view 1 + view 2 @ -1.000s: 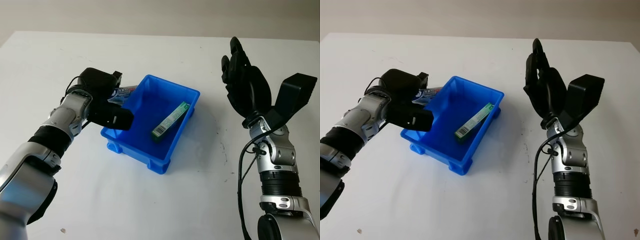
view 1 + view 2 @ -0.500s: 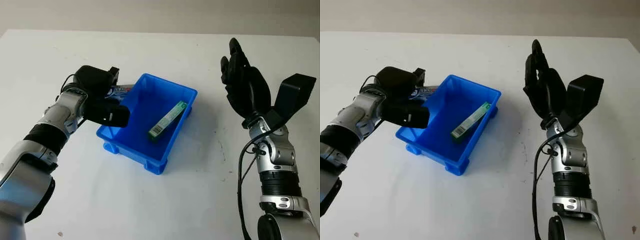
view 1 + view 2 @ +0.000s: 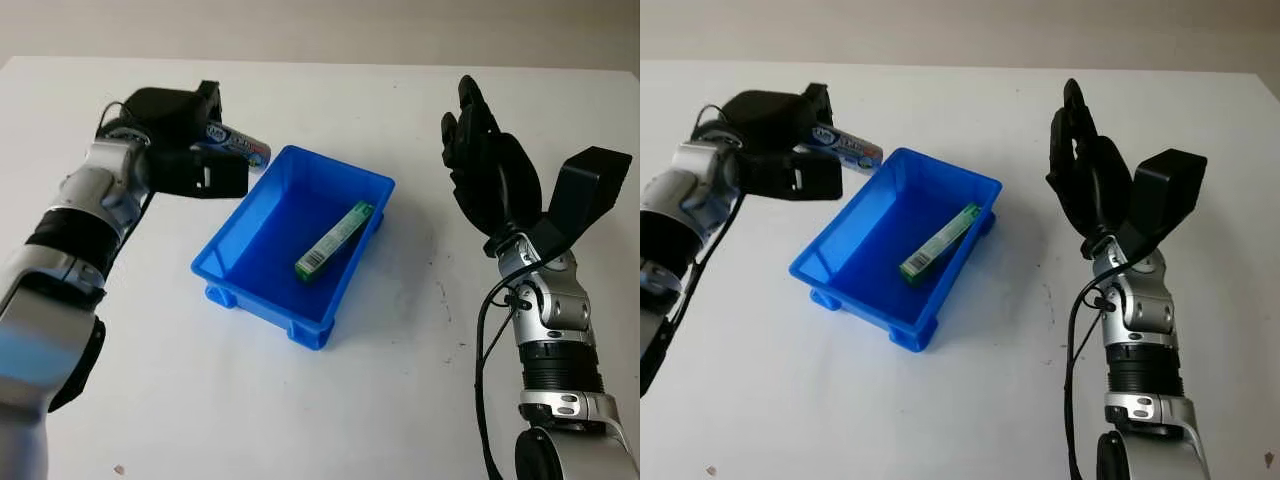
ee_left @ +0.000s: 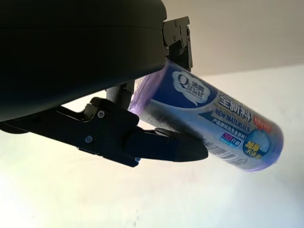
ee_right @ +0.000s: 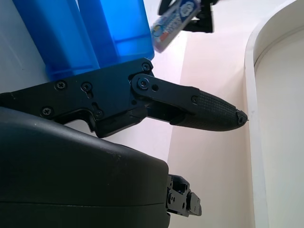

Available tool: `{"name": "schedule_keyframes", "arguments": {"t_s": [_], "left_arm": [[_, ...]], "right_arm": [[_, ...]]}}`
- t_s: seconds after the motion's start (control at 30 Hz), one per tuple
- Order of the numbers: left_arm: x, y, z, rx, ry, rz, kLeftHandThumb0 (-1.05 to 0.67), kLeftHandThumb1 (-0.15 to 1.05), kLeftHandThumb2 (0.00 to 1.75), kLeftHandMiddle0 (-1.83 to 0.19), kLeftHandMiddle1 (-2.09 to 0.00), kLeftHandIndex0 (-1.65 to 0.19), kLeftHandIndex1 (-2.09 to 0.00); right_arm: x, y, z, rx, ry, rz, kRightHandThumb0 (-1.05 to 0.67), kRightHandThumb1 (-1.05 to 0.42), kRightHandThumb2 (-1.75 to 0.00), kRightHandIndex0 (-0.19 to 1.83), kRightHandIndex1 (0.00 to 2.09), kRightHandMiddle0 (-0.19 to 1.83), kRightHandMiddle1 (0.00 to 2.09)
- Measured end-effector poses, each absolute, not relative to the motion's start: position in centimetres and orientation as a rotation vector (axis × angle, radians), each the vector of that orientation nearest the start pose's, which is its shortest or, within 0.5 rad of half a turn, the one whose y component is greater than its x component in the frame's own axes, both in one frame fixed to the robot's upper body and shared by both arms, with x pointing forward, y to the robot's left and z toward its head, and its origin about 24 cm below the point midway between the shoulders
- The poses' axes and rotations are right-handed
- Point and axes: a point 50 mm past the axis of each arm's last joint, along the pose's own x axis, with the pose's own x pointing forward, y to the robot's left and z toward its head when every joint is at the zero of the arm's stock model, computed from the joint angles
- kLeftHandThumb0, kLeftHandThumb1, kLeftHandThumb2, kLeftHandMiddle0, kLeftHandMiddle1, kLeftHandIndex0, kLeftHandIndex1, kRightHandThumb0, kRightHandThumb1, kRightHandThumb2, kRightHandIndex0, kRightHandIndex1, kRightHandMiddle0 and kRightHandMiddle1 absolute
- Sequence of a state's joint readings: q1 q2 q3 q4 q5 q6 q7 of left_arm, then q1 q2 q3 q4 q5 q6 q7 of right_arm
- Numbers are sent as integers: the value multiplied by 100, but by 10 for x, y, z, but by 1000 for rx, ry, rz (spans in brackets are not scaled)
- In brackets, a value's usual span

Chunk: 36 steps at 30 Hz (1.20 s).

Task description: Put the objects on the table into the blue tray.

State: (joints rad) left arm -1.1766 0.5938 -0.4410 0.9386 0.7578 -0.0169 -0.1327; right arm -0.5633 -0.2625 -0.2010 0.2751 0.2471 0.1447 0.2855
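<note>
A rectangular blue tray (image 3: 232, 262) of smooth moulded plastic, with sloping walls, a rolled rim and small feet, is seen set at an angle on the matt white table (image 3: 330, 400). Inside it a long, thin green carton (image 3: 335, 240) with a pale end panel is lying, its far end propped against the right wall of the tray.

A glossy cylindrical tube (image 3: 238, 146), wrapped in blue and white printed film with a red patch near one end, is held in the left hand (image 3: 185, 150). The black fingers (image 4: 161, 145) are closed around it, one finger being laid along its side and the hard shell pressing it from the other side. The tube is held in the air above the table, just beyond the far left corner of the tray, with its free end pointed toward that corner.

The right hand (image 3: 490, 175), black and jointed, is held upright over the table to the right of the tray, open and with nothing in it.

Compared with a second ago, the left hand and the tube have been lifted and drawn back to the far left, clear of the tray's left rim, where they had been pressed close. The tray has been shifted slightly leftward. The right hand has not been moved, and the carton is lying as it was.
</note>
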Motion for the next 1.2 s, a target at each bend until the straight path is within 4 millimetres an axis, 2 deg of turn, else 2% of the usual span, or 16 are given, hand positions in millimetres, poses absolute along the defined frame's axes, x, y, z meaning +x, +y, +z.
{"name": "schedule_keyframes", "arguments": {"t_s": [0.03, 0.07, 0.13, 0.2, 0.27, 0.3, 0.43, 0.47, 0.6, 0.7, 0.77, 0.9, 0.97, 1.07, 1.17, 1.2], "left_arm": [[416, 206, 237, 1556, -71, -14, -35, 105, 39, -11, -201, 3, -164], [416, 208, 240, 1531, -72, -13, -35, 105, 39, -6, -205, 0, -157], [415, 210, 244, 1494, -79, -9, -35, 105, 38, -10, -209, -1, -192], [415, 211, 247, 1473, -93, -2, -35, 105, 38, -26, -209, -4, -206], [413, 213, 253, 1459, -109, 15, -34, 105, 38, -31, -209, 6, -208], [412, 212, 257, 1455, -124, 26, -34, 105, 39, -40, -209, 2, -209], [405, 204, 281, 1401, -235, 51, -36, 105, 40, -29, -209, 14, -201], [403, 201, 287, 1392, -267, 52, -36, 105, 41, -32, -209, 11, -205], [393, 192, 305, 1389, -340, 53, -37, 105, 42, -63, -209, -21, -209], [385, 186, 306, 1375, -396, 15, -36, 105, 41, -74, -209, -14, -209], [379, 181, 304, 1380, -432, -14, -36, 105, 41, -71, -209, -16, -187], [369, 174, 305, 1381, -487, -38, -38, 105, 40, -70, -209, -15, -185], [363, 170, 306, 1381, -509, -47, -40, 105, 43, -72, -209, -12, -201], [352, 164, 309, 1383, -534, -68, -41, 105, 44, -72, -209, -21, -208], [342, 159, 312, 1410, -569, -96, -40, 105, 42, -66, -209, -22, -209], [339, 159, 312, 1432, -570, -102, -41, 105, 41, -51, -209, -10, -196]], "right_arm": [[349, -200, 149, 46, -186, 193, -73, -105, -67, -19, 0, -19, 0], [349, -200, 149, 45, -186, 194, -73, -105, -67, -19, 0, -19, 0], [349, -200, 149, 43, -185, 194, -73, -105, -67, -19, 0, -19, 0], [349, -200, 149, 44, -186, 194, -73, -105, -67, -19, 0, -19, 0], [349, -200, 149, 44, -186, 193, -73, -105, -68, -19, 0, -19, 0], [349, -200, 149, 44, -186, 193, -72, -105, -68, -19, 0, -19, 0], [349, -199, 150, 43, -188, 195, -72, -105, -68, -19, 0, -19, 0], [349, -199, 150, 43, -188, 196, -72, -105, -68, -19, 0, -19, 0], [349, -199, 150, 42, -189, 197, -72, -105, -68, -19, 0, -19, 0], [350, -199, 150, 43, -190, 200, -72, -105, -68, -19, 0, -19, 0], [350, -199, 150, 43, -189, 201, -73, -105, -67, -19, 0, -19, 0], [350, -199, 150, 42, -189, 200, -72, -105, -68, -19, 0, -19, 0], [350, -198, 150, 41, -188, 201, -72, -105, -68, -19, 0, -19, 0], [350, -198, 150, 41, -187, 202, -72, -105, -68, -19, 0, -19, 0], [350, -198, 150, 41, -186, 203, -72, -105, -68, -19, 0, -19, 0], [350, -198, 150, 41, -186, 203, -72, -105, -68, -19, 0, -19, 0]]}}
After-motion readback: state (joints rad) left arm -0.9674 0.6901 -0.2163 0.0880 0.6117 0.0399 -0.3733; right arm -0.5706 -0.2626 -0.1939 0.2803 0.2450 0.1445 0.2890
